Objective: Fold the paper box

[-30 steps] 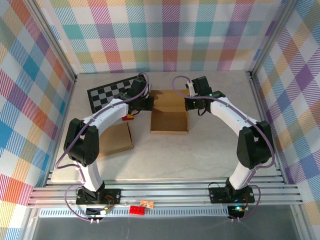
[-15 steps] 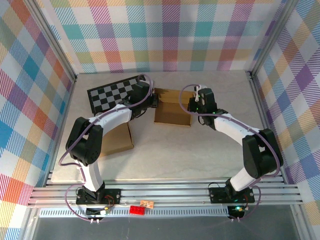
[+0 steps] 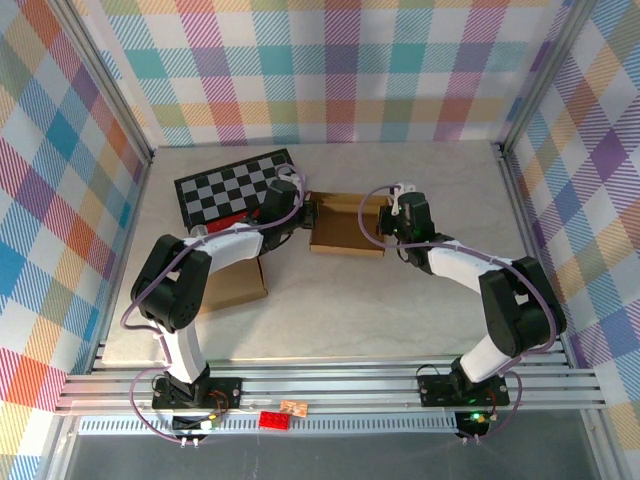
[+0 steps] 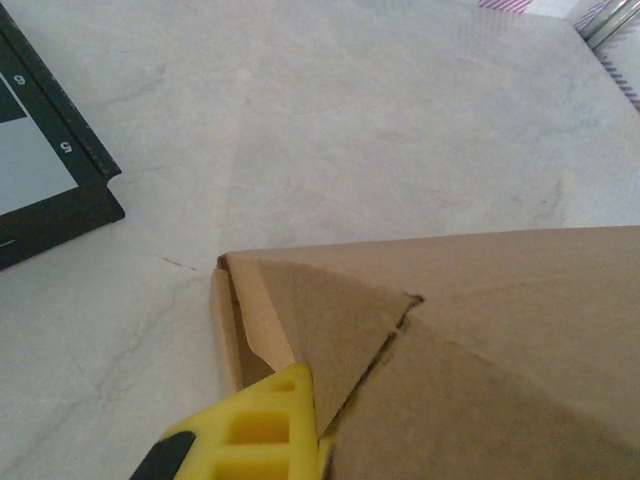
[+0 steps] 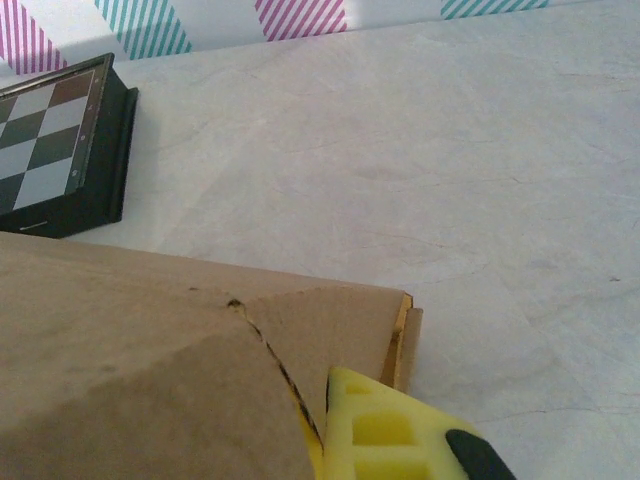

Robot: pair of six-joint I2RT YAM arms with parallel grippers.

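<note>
The paper box (image 3: pixel 345 222) is brown cardboard lying in the middle of the table, between my two grippers. My left gripper (image 3: pixel 304 212) is at its left end and is shut on a corner flap (image 4: pixel 330 320); one yellow finger (image 4: pixel 255 425) lies on top of the card. My right gripper (image 3: pixel 388 222) is at the box's right end, shut on the matching corner flap (image 5: pixel 330 325), with its yellow finger (image 5: pixel 395 430) on the outside. The box's large panel (image 4: pixel 520 360) slopes across both wrist views and hides the inside.
A black-and-white chessboard (image 3: pixel 228 188) lies at the back left, close behind the left gripper, and its corner (image 5: pixel 60 150) is in the right wrist view. A second flat cardboard piece (image 3: pixel 232 282) sits under the left arm. Checked walls and metal posts bound the table.
Both grippers have dropped lower and drawn in at the box's ends. The box has stayed about where it was and looks shorter and flatter than a second ago.
</note>
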